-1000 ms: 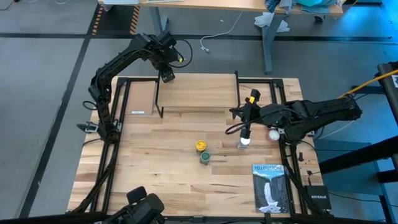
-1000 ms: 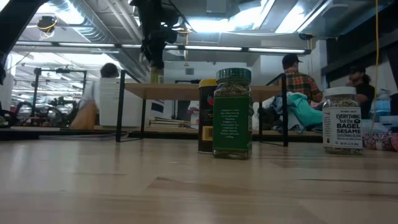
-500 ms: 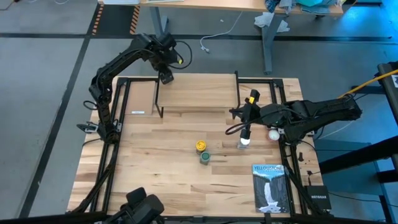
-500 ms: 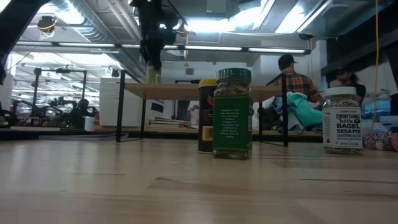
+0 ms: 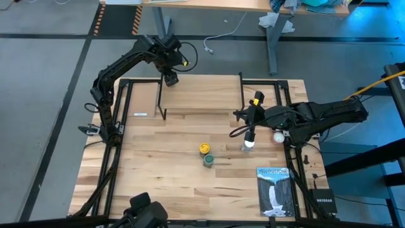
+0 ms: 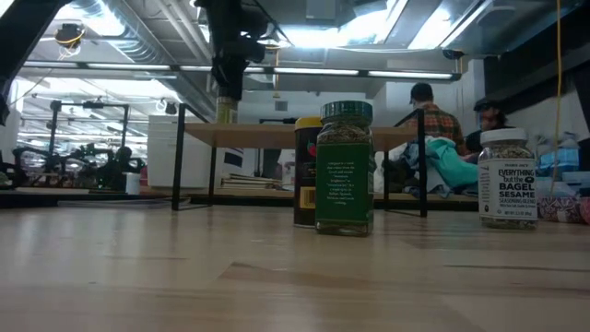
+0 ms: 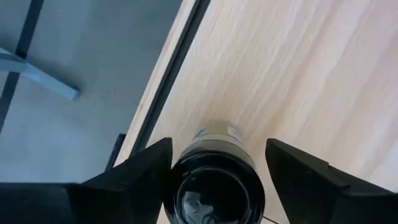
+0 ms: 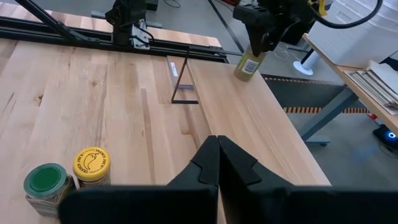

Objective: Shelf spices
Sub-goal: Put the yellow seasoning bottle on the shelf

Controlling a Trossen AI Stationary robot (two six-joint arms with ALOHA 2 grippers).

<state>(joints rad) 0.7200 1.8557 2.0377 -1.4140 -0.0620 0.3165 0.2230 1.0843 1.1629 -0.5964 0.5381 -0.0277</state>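
The dark-lidded jar (image 7: 214, 180) stands between the fingers of the left gripper (image 7: 217, 171) at the far left corner of the shelf (image 5: 201, 96), close to its edge; whether its base rests on the plank cannot be told. The fingers flank the lid closely on both sides, opening to let it go. Judgement: this is the placing step, and it is best done by seating the jar flat, clear of the edge, then parting the fingers fully and rising straight up so the jar is not tipped. The left arm reaches in a high arch from the left side of the desk (image 5: 158, 171), wrist pointed down. The right gripper (image 5: 249, 134) waits high above the white-lidded jar (image 6: 506, 178), fingers pressed together, with the green jar (image 6: 344, 168) and yellow-lidded jar (image 5: 204, 149) further off.
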